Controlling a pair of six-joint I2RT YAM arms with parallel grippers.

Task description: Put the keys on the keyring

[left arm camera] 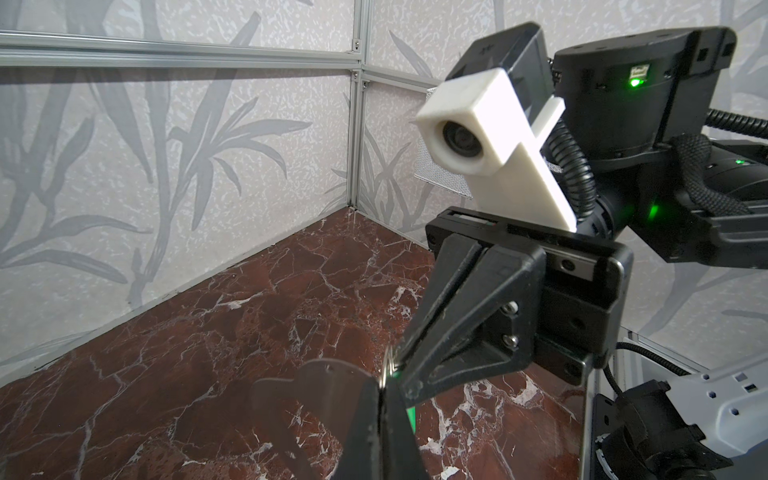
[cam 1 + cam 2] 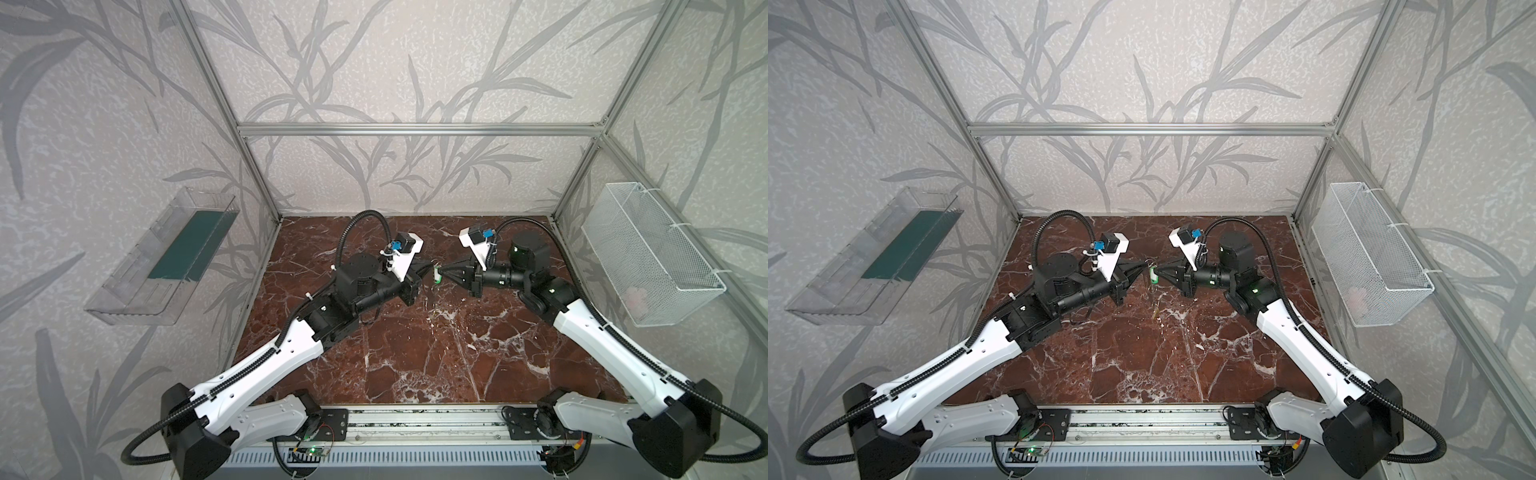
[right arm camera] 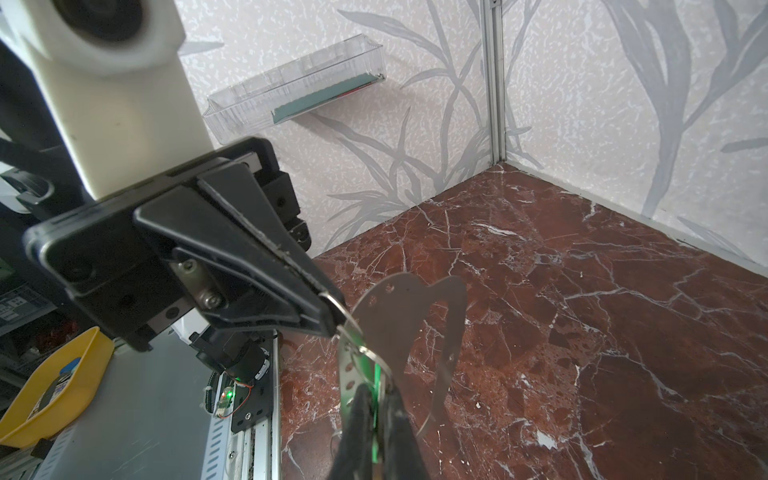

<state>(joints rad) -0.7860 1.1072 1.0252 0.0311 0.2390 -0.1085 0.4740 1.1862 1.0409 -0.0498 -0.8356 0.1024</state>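
Note:
Both grippers meet in mid-air over the middle of the marble table. My left gripper [image 1: 380,384] [image 2: 431,267] is shut on the edge of the keyring [image 1: 316,388], a flat grey metal plate [image 3: 399,324] with a row of small edge holes. My right gripper [image 3: 378,397] [image 2: 443,272] is shut on the green-tagged key [image 3: 376,372], whose tag hangs between the tips in both top views [image 2: 437,277] [image 2: 1153,276]. A small wire ring [image 3: 361,349] sits at the plate's holed edge. No key lies on the table below them.
A clear plastic shelf [image 2: 162,257] hangs on the left wall and a white wire basket [image 2: 648,253] on the right wall. A yellow bin [image 3: 54,395] stands beyond the table's front rail [image 2: 415,424].

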